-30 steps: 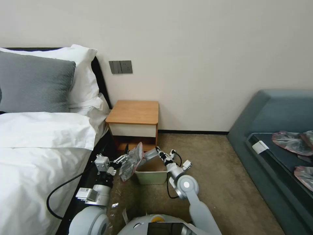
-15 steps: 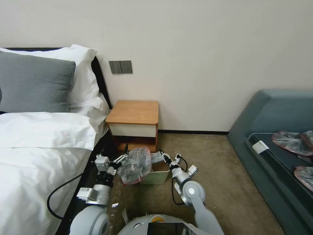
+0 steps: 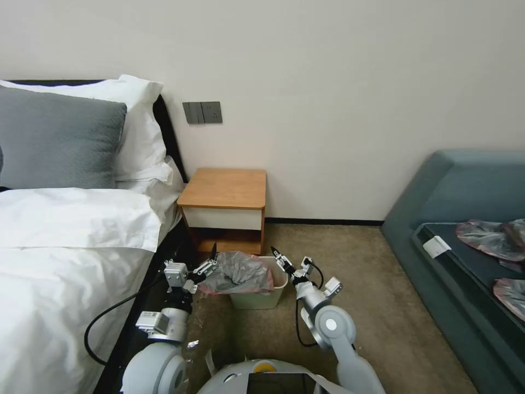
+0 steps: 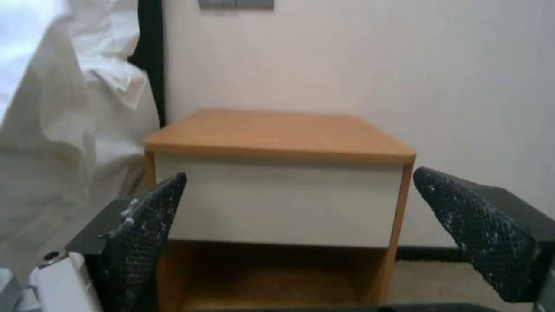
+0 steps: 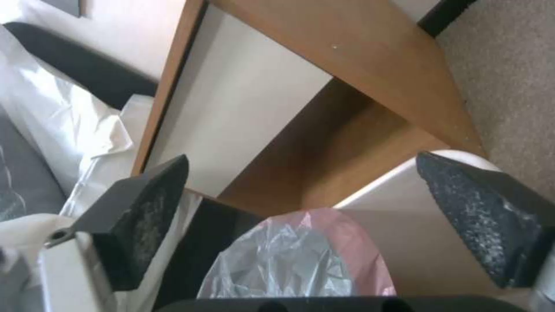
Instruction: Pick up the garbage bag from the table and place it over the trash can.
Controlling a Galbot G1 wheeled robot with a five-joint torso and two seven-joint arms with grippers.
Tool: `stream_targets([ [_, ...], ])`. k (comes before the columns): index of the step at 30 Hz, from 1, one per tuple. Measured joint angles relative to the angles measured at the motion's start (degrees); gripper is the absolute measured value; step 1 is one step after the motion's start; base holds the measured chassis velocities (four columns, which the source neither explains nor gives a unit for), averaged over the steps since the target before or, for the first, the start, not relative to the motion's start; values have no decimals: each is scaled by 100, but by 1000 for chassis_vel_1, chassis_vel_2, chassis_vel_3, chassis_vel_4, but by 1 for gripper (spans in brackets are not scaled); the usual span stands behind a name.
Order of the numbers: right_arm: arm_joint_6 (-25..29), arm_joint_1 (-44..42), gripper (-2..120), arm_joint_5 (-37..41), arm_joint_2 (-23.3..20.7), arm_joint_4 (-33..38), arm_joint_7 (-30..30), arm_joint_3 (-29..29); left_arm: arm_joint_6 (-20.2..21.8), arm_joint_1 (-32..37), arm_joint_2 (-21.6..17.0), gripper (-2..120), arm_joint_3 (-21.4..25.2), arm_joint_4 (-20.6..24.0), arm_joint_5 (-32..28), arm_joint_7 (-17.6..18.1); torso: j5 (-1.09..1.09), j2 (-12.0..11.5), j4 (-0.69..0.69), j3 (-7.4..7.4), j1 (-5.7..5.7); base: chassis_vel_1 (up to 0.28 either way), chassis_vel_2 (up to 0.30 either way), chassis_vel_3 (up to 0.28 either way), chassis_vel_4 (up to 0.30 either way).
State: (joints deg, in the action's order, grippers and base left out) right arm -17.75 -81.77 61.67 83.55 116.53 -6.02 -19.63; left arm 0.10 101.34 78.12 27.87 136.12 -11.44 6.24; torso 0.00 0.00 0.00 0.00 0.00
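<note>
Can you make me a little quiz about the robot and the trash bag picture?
1. True or false: the garbage bag is lying on top of the table.
2. Which gripper is nearer the bed: A) the left gripper or B) the right gripper?
3. Fill in the missing word: the bag lies bunched over the top of the beige ____.

Key:
1. False. The bag is draped over the trash can on the floor, in front of the table.
2. A. The left gripper is beside the bag on the bed side, with its fingers spread open; the right gripper is open at the can's other side.
3. Trash can.
</note>
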Motion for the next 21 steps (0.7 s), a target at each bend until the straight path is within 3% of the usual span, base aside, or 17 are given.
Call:
stream_targets([
  [6, 47, 2, 100, -52, 49, 12, -18, -21, 658, -77, -113, 91, -48, -125, 69, 388, 0, 0, 0, 0, 0, 0, 0, 0, 0],
  [8, 49, 1, 100, -54, 49, 14, -19, -26, 690, -84, -123, 90, -50, -132, 69, 409, 0, 0, 0, 0, 0, 0, 0, 0, 0],
  [14, 84, -38, 100, -59, 57, 17, -26, -115, 1309, -226, -298, 84, -78, -179, -32, 645, 0, 0, 0, 0, 0, 0, 0, 0, 0],
  [18, 127, -47, 100, -63, 84, -14, -27, -201, 1949, -409, -461, 70, -123, -165, -506, 976, 0, 0, 0, 0, 0, 0, 0, 0, 0],
  [21, 144, -33, 100, -67, 111, -44, -27, -239, 2205, -482, -528, 62, -147, -174, -739, 1135, 0, 0, 0, 0, 0, 0, 0, 0, 0],
])
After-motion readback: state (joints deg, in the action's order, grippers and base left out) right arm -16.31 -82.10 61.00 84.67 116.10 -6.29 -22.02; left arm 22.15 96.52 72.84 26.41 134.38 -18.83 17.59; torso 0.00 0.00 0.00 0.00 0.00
